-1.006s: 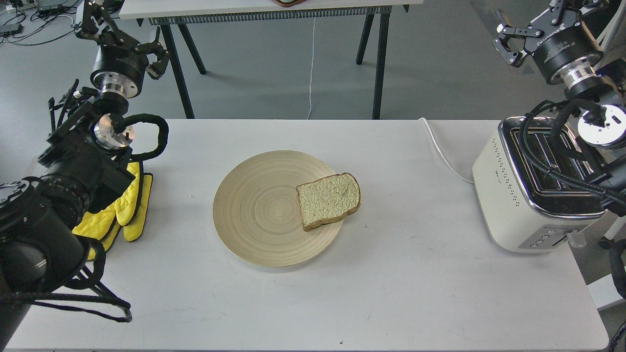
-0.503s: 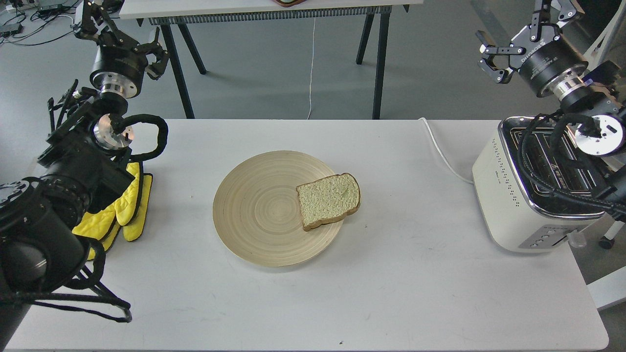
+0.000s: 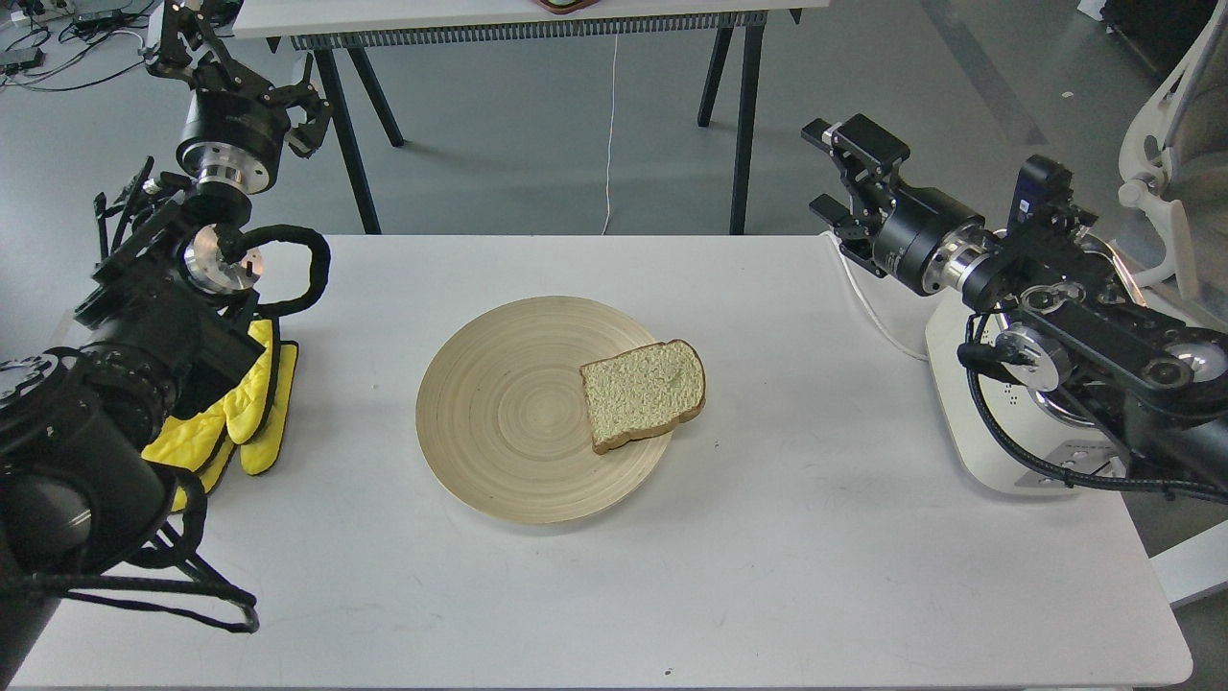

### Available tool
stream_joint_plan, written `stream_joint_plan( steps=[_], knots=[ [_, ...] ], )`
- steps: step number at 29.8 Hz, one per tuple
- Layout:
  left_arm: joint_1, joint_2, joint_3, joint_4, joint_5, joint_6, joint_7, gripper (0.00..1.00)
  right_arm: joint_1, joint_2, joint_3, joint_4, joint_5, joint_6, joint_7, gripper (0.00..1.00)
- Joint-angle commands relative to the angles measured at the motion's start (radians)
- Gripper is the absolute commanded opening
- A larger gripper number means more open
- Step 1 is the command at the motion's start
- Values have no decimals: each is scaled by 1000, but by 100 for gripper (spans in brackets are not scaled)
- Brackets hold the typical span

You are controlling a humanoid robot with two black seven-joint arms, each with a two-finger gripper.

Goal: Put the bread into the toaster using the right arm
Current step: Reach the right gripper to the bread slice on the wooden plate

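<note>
A slice of bread [image 3: 643, 392] lies flat on the right side of a round wooden plate [image 3: 489, 413] in the middle of the white table. The cream toaster [image 3: 964, 422] stands at the table's right edge, mostly hidden behind my right arm. My right gripper [image 3: 833, 171] is open and empty. It hangs over the table's back edge, left of the toaster and above and to the right of the bread. My left gripper [image 3: 235, 67] is open and empty, raised at the far left behind the table.
Yellow oven mitts [image 3: 254, 413] lie at the table's left edge beside my left arm. The toaster's white cable [image 3: 868, 302] runs across the table's back right. A second table's black legs [image 3: 739, 115] stand behind.
My right arm has swung down and to the left from high above the toaster. It now covers the toaster's slots, with the gripper over the table's back edge. The bread and left arm have not moved.
</note>
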Motion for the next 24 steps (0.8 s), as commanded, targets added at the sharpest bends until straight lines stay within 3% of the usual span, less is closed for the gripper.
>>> stream_joint_plan(
  steps=[1, 7, 15, 21, 24],
  knots=[
    [0, 0, 0, 0, 0, 0, 0, 100, -46, 79, -94, -8, -152, -124, 1, 96],
    [0, -1, 0, 0, 0, 0, 0, 100, -76, 171, -260, -76, -210, -230, -1, 84],
    [0, -1, 0, 0, 0, 0, 0, 100, -97, 265, -297, -168, -204, -238, -1, 70],
    [0, -1, 0, 0, 0, 0, 0, 100, -99, 285, -300, -185, -200, -228, -13, 54],
    [0, -1, 2, 0, 0, 0, 0, 100, -100, 294, -295, -197, -198, -233, -13, 51]
  ],
)
